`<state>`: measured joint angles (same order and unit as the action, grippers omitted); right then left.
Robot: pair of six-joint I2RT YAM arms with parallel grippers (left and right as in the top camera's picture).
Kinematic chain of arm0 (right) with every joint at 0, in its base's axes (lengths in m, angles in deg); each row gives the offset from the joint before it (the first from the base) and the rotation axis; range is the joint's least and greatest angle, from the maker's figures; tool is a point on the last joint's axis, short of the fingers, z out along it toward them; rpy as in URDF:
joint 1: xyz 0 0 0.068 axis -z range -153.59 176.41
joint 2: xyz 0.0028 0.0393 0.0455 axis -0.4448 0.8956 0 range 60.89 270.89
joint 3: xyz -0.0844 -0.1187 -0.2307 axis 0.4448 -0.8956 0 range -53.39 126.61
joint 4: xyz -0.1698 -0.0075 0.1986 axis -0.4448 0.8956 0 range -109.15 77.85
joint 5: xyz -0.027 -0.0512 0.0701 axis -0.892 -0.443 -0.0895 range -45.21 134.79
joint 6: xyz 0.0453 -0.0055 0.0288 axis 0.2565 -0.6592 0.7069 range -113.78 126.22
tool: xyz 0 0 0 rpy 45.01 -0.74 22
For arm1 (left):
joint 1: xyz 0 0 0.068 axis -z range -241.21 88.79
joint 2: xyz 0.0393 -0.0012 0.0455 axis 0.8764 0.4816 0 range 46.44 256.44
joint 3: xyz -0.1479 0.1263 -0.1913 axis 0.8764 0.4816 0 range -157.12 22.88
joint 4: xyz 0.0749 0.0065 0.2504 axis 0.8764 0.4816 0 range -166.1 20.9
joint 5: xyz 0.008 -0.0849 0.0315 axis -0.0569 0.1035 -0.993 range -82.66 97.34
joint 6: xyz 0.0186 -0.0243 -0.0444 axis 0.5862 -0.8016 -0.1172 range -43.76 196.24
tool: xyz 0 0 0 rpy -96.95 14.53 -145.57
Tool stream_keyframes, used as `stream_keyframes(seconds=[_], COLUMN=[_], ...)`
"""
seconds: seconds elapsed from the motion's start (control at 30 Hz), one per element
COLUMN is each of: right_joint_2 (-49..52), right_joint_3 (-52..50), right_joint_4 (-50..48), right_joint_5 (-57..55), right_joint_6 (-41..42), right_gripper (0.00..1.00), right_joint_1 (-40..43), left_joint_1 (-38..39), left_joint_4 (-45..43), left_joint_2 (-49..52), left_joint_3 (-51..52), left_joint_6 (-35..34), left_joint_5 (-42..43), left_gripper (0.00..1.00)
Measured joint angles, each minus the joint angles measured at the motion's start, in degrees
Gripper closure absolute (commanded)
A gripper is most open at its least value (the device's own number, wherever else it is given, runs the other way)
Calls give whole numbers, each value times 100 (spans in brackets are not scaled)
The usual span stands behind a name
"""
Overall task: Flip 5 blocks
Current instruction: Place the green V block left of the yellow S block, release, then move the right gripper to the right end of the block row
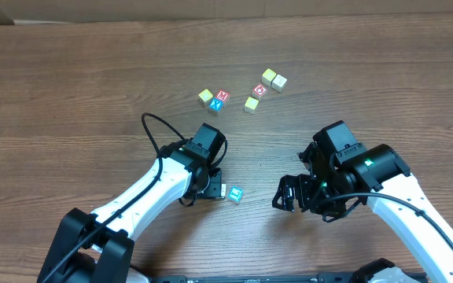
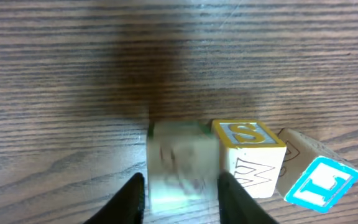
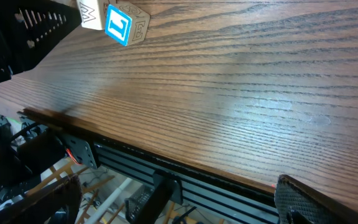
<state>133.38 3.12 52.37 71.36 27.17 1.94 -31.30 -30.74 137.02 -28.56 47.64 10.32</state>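
Block (blurred, cream) sitting between left gripper fingers, just beside S block; clamped or loose, cannot tell. Right gripper waiting off to side, jaws apart, empty. Advising: withdrawing straight up, not nudging S block.

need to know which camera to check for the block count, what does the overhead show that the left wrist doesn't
Only the overhead: the cluster of blocks farther up the table, and the right claw, open with nothing in it.
Only the left wrist: the white-topped block with its letters, W on top and S on its side, and the left claw with a finger on each side of a blurred pale block.
Both: the teal-faced block and the wooden table.
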Motion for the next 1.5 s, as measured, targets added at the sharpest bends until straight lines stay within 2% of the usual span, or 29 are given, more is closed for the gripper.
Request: stream_keyframes(seconds=[0.17, 0.57, 0.8, 0.83, 0.87, 0.9, 0.93, 1.03, 1.17, 1.5], right_joint_2=[0, 0, 0, 0, 0, 0, 0, 0, 0, 2], right_joint_3=[0, 0, 0, 0, 0, 0, 0, 0, 0, -450], right_joint_4=[4, 0, -17, -24, -37, -44, -50, -111, -168, -962], right_joint_5=[2, 2, 2, 4, 0, 2, 4, 0, -42, -111], right_joint_6=[-2, 2, -2, 2, -28, -37, -42, -66, -142, -249], right_gripper=[0, 0, 0, 9, 23, 32, 54, 96, 96, 96], right_joint_1=[0, 0, 0, 0, 0, -2, 0, 0, 0, 0], left_joint_1=[0, -87, -501, -588, -649, -719, -782, -857, -857, -857], left_joint_4=[4, 262, 855, 1005, 1102, 1222, 1364, 1738, 1757, 1045], left_joint_2=[0, 2, -85, -142, -199, -260, -328, -422, -422, -422], left_joint_3=[9, -74, -903, -1062, -1156, -1241, -1292, -1261, -935, 96], left_joint_6=[0, 0, 9, 26, 24, 35, 52, 103, 131, 133], left_joint_5=[-2, -2, -26, -26, -28, -33, -46, -101, -114, 92], left_gripper=[61, 65, 64, 68, 73, 78, 81, 87, 91, 92])
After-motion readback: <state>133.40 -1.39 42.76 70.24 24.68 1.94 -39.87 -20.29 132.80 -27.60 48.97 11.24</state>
